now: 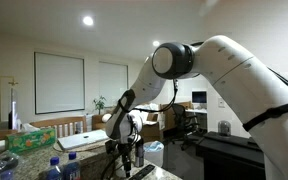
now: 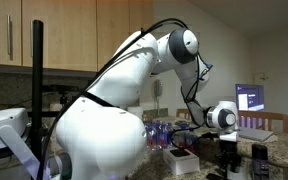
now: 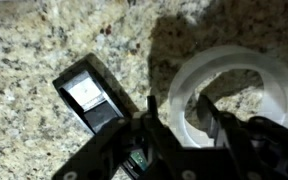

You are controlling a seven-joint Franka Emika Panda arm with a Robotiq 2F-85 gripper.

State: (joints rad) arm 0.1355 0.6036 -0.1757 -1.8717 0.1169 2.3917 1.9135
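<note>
In the wrist view a white ring (image 3: 234, 58) with a thick translucent wall lies on the speckled granite counter (image 3: 44, 50). My gripper (image 3: 184, 115) comes in from the bottom edge, and its two dark fingers (image 3: 150, 112) stand on either side of the ring's near wall. Narrow gaps show between the pads and the wall. A small black device with a pale screen (image 3: 89, 95) lies just left of the fingers. In both exterior views the gripper (image 1: 130, 150) (image 2: 227, 152) hangs low over the counter; the ring is hard to make out there.
A green patterned box (image 1: 31, 138) and blue-capped bottles (image 1: 59, 165) stand on the counter near the arm. A lit monitor (image 2: 250, 97) sits behind. Bottles (image 2: 164, 130) cluster beside the arm's white body (image 2: 94, 135), which blocks much of that view.
</note>
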